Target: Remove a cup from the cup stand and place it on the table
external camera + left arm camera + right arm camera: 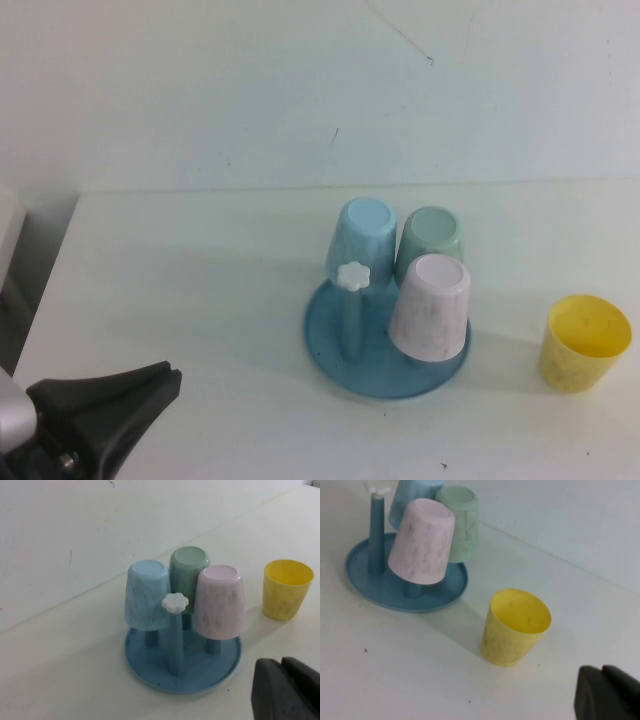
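The yellow cup (585, 342) stands upright, mouth up, on the white table (200, 300), to the right of the cup stand and apart from it. It also shows in the left wrist view (286, 589) and the right wrist view (516, 626). The blue cup stand (335, 360) has one bare peg with a white flower cap (353, 276). My left gripper (165, 380) is shut and empty, raised high at the front left, well short of the stand. My right gripper (602, 672) is shut and empty, near the yellow cup but clear of it; it is out of the high view.
Three cups sit upside down on the stand's pegs: a light blue one (360, 240), a green one (430, 240) and a pale pink one (430, 305). The table's back edge meets a white wall (300, 90). The table's left edge (45, 300) drops off beside the left arm.
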